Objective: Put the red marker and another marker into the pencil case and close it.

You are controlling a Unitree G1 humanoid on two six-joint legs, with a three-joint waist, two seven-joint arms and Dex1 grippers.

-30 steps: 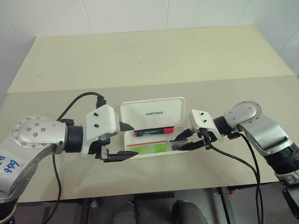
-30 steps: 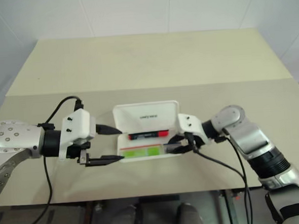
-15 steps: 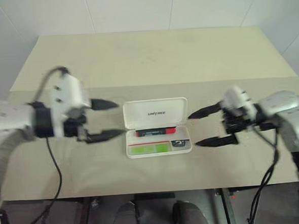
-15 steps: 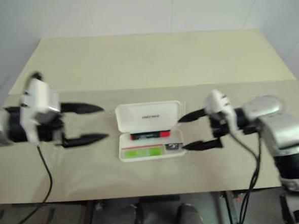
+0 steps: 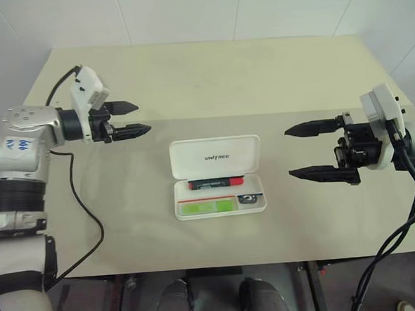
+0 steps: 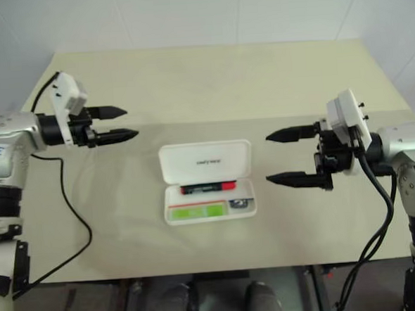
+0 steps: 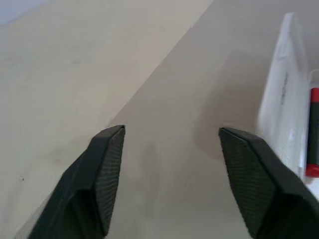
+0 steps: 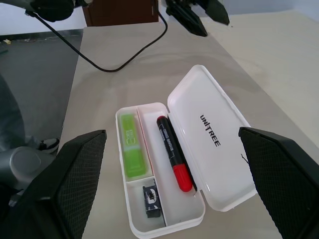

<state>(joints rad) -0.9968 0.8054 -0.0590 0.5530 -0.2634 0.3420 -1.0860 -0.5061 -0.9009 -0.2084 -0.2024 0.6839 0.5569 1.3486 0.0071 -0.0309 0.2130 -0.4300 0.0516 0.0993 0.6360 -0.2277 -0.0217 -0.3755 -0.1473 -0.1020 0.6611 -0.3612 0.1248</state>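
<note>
The right gripper (image 5: pixel 300 150) has its jaws wide open and empty. The left gripper (image 5: pixel 134 118) has its jaws open a little, empty too. Between them on the tabletop (image 5: pixel 210 78) lies the pencil case (image 5: pixel 217 177), lid up. The red marker (image 5: pixel 213 183) and green highlighter (image 5: pixel 206 207) lie inside, lengthwise from side to side. The left gripper looks nearer to close the lid.

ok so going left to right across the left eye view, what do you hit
left gripper, open and empty → pencil case, lid open, with the green highlighter, red marker and a small dark clip inside → right gripper, open wide and empty.
</note>
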